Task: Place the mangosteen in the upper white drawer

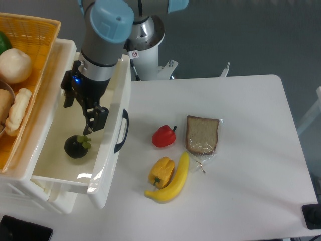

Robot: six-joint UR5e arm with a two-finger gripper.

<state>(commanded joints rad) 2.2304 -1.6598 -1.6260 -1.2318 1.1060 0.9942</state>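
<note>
A: Camera view, biggest thing first: the table (241, 165), then the upper white drawer (108, 165) pulled out at its left edge, with the dark handle on its front panel facing the table. Against the drawer's far side, away from the table, sits the wicker basket (35, 40).

B: And the arm?

A: It hangs over the drawer, and the gripper (80, 113) is inside the drawer's walls with its fingers spread apart and nothing between them. One finger (98, 119) shows plainly; the other is harder to make out.

B: Where is the mangosteen?

A: The mangosteen (76, 146) lies on the drawer floor, just below the gripper toward the drawer's near end, clear of the fingers, greenish cap showing.

B: So which step is this?

A: The release, I would judge; the fruit is in the drawer, so the placing itself looks done. What is left calls for lifting straight up, clear of the drawer's front panel and handle, without nudging the fruit.

B: Anything else by the drawer?

A: On the table past the handle: bread (202, 135), a banana (170, 183), a yellow pepper (161, 171), a red pepper (164, 136)
</note>
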